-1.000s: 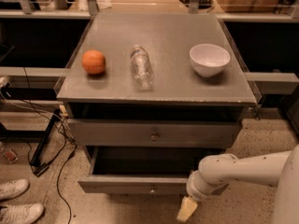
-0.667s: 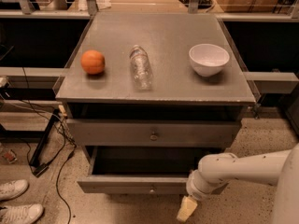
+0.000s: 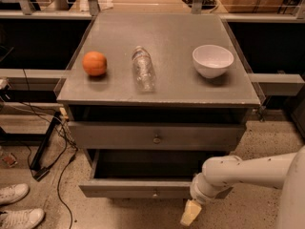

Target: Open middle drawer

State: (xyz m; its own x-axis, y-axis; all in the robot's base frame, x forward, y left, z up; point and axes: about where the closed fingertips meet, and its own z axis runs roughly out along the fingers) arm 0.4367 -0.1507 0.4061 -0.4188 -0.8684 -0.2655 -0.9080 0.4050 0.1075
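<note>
Middle drawer [image 3: 143,189] sat pulled out below the upper drawer front [image 3: 114,136], dark interior showing. Claw [image 3: 189,213] hung just below its right front end, near the floor (open or closed: couldn't tell).

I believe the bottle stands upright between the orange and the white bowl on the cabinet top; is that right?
Not quite: in the camera view the bottle lies on its side between the orange and the white bowl on the cabinet top. The claw hangs near the open middle drawer, at its right end.
</note>
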